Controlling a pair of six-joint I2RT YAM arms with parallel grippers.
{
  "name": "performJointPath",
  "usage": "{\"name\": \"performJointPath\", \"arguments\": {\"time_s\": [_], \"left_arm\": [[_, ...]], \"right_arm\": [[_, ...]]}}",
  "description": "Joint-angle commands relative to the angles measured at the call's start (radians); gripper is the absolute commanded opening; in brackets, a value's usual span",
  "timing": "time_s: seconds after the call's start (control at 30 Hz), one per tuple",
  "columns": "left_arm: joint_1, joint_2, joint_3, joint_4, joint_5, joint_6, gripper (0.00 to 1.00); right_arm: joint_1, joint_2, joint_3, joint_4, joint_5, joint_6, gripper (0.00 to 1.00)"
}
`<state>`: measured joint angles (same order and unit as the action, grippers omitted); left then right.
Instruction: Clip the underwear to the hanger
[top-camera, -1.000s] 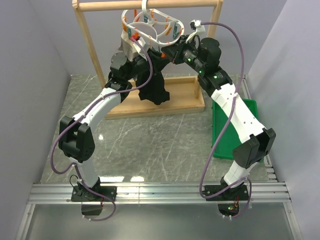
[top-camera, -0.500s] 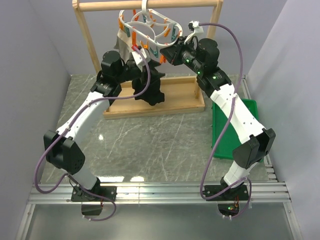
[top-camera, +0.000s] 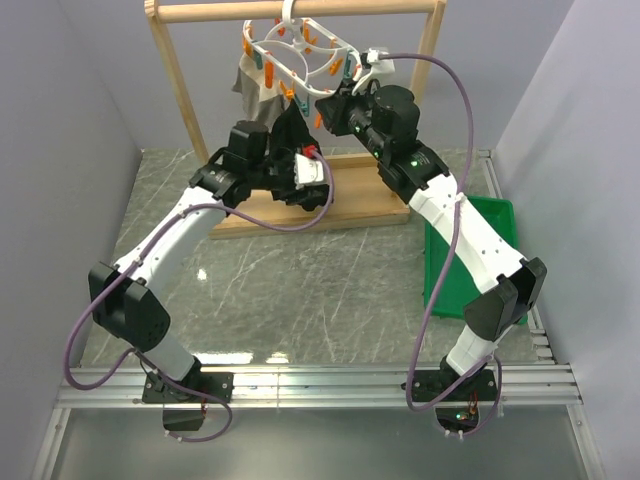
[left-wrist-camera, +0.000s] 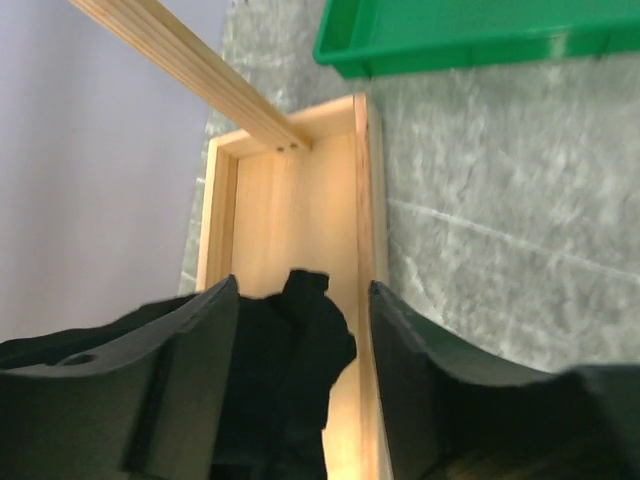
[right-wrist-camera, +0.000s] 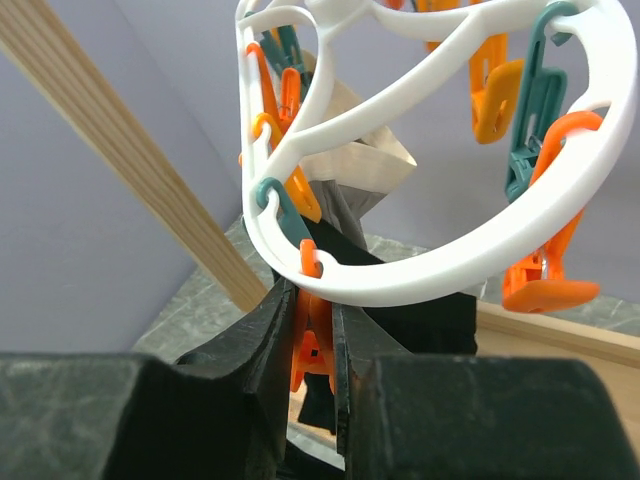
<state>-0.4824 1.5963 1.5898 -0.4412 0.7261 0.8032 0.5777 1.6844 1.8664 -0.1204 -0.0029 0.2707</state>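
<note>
– Where to look for the underwear (left-wrist-camera: 300, 350)?
– Dangling under the hanger (right-wrist-camera: 420, 275), low end above the wooden rack base (left-wrist-camera: 270, 220).
– And at the left gripper (left-wrist-camera: 300, 292)?
– Spread jaws, either side of that black cloth, no squeeze.
– Right gripper (right-wrist-camera: 312, 300)?
– Jaws pinching an orange peg (right-wrist-camera: 312, 345) beneath the white frame.

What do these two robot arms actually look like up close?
The left arm and right arm have white shells between chunky black joints. A purple cable loops along each. The right arm carries small green lights. The left end effector and right end effector each have two broad black fingers.
</note>
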Motion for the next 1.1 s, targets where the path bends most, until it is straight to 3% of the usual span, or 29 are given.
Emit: {"name": "performJointPath", "arguments": {"time_s": [0.0, 0.23, 0.57, 0.63, 0.67, 0.83, 0.87, 1.0, 1.07], "left_arm": [[-0.039, 0.027, -0.024, -0.021, -0.097, 0.140, 0.62], [-0.100, 0.168, 0.070, 0.021, -0.206, 0.139, 0.80], [-0.140, 0.362, 0.171, 0.056, -0.494, 0.162, 0.74], [-0.140, 0.387, 0.188, 0.018, -0.531, 0.182, 0.67], [-0.140, 0.387, 0.197, -0.026, -0.533, 0.195, 0.54], [-0.142, 0.297, 0.122, -0.117, -0.495, 0.238, 0.28], [-0.142, 0.286, 0.119, -0.137, -0.490, 0.243, 0.18], [-0.137, 0.206, 0.073, -0.220, -0.485, 0.261, 0.02], [-0.130, 0.162, 0.008, -0.220, -0.461, 0.295, 0.00]], "right_arm": [[0.022, -0.043, 0.037, 0.001, 0.092, -0.033, 0.00], [0.027, -0.040, 0.037, 0.001, 0.104, -0.034, 0.00], [0.027, -0.043, 0.033, 0.005, 0.103, -0.037, 0.00], [0.025, -0.043, 0.034, 0.007, 0.104, -0.036, 0.00], [0.024, -0.042, 0.034, 0.005, 0.104, -0.039, 0.00], [0.025, -0.040, 0.024, 0.016, 0.106, -0.048, 0.00], [0.025, -0.041, 0.022, 0.018, 0.106, -0.051, 0.00], [0.022, -0.043, 0.014, 0.022, 0.109, -0.053, 0.00], [0.021, -0.043, 0.016, 0.024, 0.109, -0.056, 0.00]]}}
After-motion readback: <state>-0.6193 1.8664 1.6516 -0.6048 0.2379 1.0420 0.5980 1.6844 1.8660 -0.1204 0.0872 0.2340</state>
